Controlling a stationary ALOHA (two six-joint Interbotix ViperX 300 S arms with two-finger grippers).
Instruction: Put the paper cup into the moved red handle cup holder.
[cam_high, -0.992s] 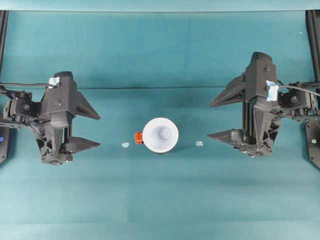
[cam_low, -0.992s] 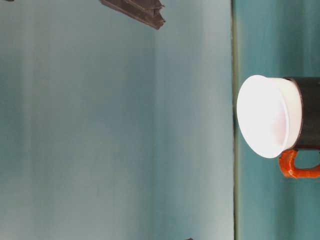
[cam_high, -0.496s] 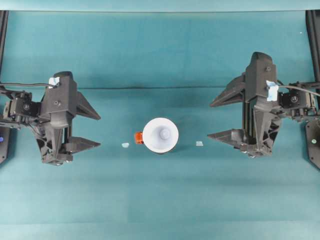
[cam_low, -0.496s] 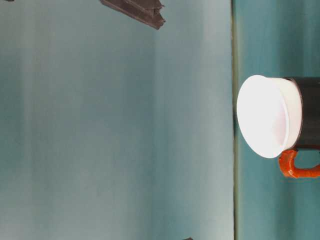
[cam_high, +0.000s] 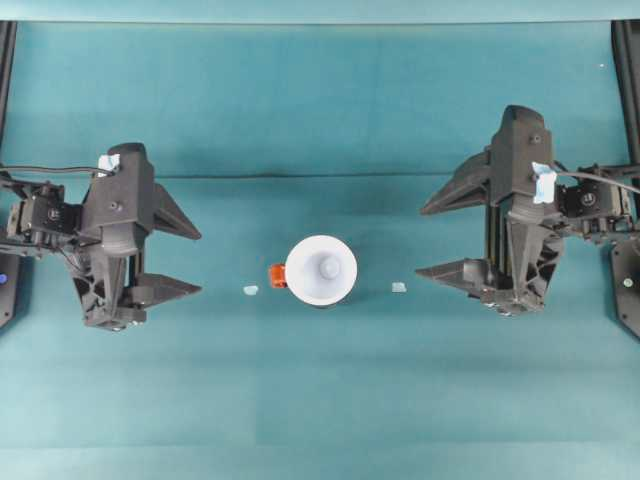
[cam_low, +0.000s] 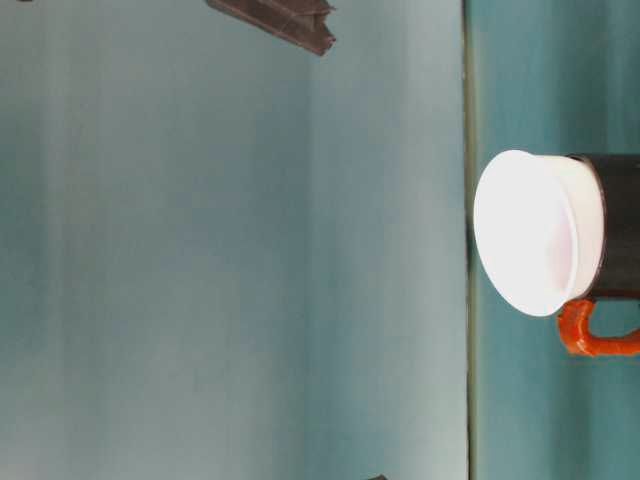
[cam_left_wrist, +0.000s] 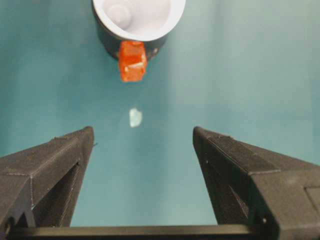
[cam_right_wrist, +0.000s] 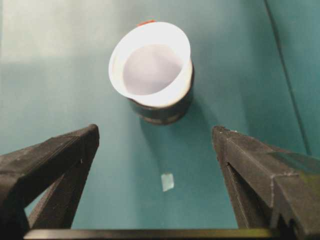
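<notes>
Between my two grippers, the paper cup (cam_high: 320, 269) is sitting inside the red handle cup holder (cam_right_wrist: 162, 111), well apart from both. I am keeping the left gripper (cam_high: 178, 258) spread wide and empty, and the right gripper (cam_high: 440, 238) is gaping too, holding nothing. Ahead of each gripper a small pale scrap (cam_left_wrist: 135, 117) is lying on the teal table (cam_high: 320, 400).

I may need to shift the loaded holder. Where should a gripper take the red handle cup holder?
Probably on the black wall of the red handle cup holder below the flaring rim of the paper cup, from the right gripper side: the cup fills its mouth, and its handle faces the other way.
</notes>
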